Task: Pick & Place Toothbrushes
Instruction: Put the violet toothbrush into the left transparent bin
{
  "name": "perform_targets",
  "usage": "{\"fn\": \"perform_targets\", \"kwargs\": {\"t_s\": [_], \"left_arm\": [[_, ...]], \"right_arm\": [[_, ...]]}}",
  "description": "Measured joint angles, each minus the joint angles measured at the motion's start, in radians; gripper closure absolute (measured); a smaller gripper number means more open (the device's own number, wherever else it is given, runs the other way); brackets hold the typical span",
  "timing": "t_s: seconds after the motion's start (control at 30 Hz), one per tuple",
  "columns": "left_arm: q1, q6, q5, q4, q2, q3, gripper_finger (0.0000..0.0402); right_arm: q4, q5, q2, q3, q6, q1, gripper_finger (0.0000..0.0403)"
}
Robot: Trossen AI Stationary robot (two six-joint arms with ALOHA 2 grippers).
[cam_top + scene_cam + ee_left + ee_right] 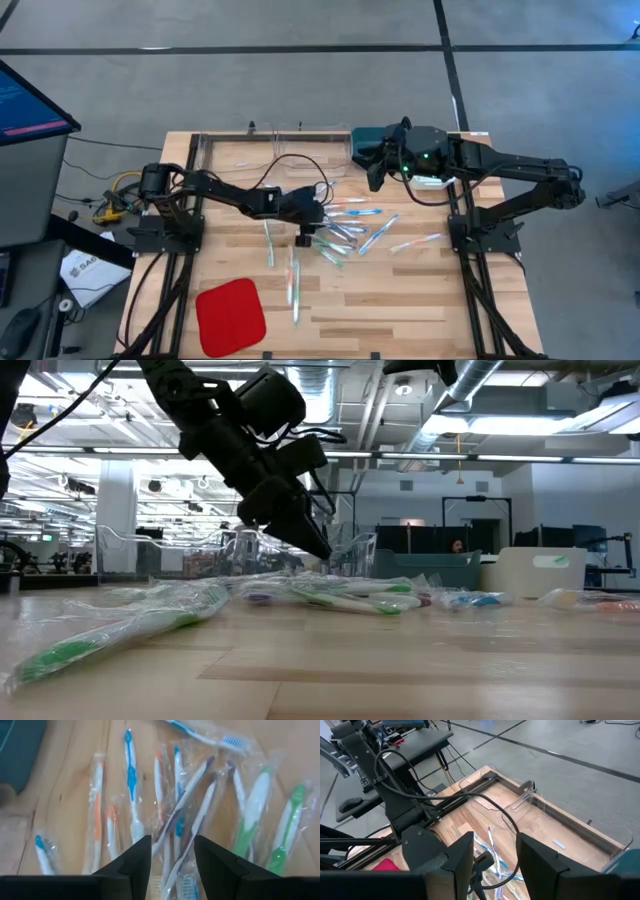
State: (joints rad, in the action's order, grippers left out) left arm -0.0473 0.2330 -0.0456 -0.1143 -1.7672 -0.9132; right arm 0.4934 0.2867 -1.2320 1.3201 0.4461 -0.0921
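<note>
Wrapped toothbrushes [350, 228] lie scattered flat across mid-table.

You have two arms over the counter [400, 300], each with one pincer: the left pincer [322, 222] and the right pincer [375, 170]. Roughly a dozen or more wrapped toothbrushes [355, 232] lie scattered; overlaps prevent an exact count. One red pad [230, 315] and two clear bins [270, 152] also sit there.
</note>
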Motion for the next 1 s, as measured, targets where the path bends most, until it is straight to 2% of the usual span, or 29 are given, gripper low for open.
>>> {"fn": "perform_targets", "kwargs": {"t_s": [0.33,1.0], "left_arm": [[0.022,0.021,0.034,0.008,0.0,-0.001,0.0257],[0.017,-0.002,0.021,0.021,-0.062,-0.001,0.0257]], "right_arm": [[0.0,0.0,0.0,0.0,0.0,0.0,0.0261],[0.011,0.001,0.0,0.0,0.0,-0.002,0.0266]]}}
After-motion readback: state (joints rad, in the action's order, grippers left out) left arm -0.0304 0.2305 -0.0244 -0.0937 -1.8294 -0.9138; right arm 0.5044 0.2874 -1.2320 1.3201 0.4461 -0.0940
